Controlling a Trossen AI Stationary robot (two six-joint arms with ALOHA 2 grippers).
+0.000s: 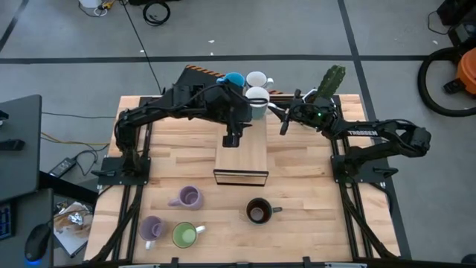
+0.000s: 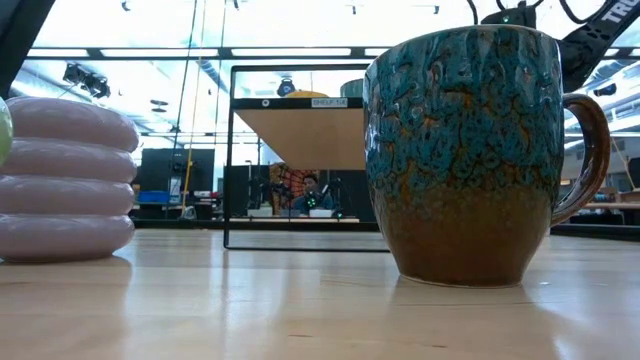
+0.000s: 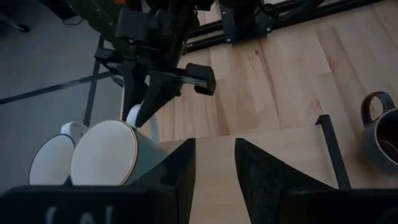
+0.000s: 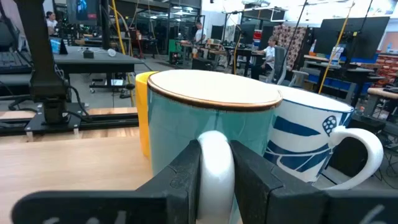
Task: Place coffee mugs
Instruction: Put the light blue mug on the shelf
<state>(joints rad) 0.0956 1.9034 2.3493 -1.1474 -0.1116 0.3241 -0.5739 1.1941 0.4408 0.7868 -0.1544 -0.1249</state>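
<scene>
A pale teal mug (image 1: pixel 256 102) with a white inside is at the far edge of a wooden shelf box (image 1: pixel 242 156). My right gripper (image 1: pixel 272 110) reaches it from the right and is shut on its handle. Behind it stand a yellow mug (image 4: pixel 142 112), a light blue mug (image 1: pixel 234 80) and a white blue-striped mug (image 4: pixel 311 140). My left gripper (image 1: pixel 232 138) hovers slightly open over the shelf top, touching nothing. Near the table's front stand two lavender mugs (image 1: pixel 190 197) (image 1: pixel 151 227), a green mug (image 1: pixel 184 235) and a dark brown mug (image 1: pixel 258 211). My right gripper (image 4: pixel 215 165) pinches the teal mug's white handle (image 4: pixel 216 144) between its two fingers, coming level from the table's right. The mug stays upright. It is up at the top of the shelf box, not on the table, but my fingers hide its base, so I cannot tell whether it rests on the shelf or is lifted.
The shelf box has a dark metal frame (image 2: pixel 232 160) open toward the front. A green cactus in a pot (image 1: pixel 331 80) stands at the far right behind my right arm. Bare wood lies to the left and right of the shelf.
</scene>
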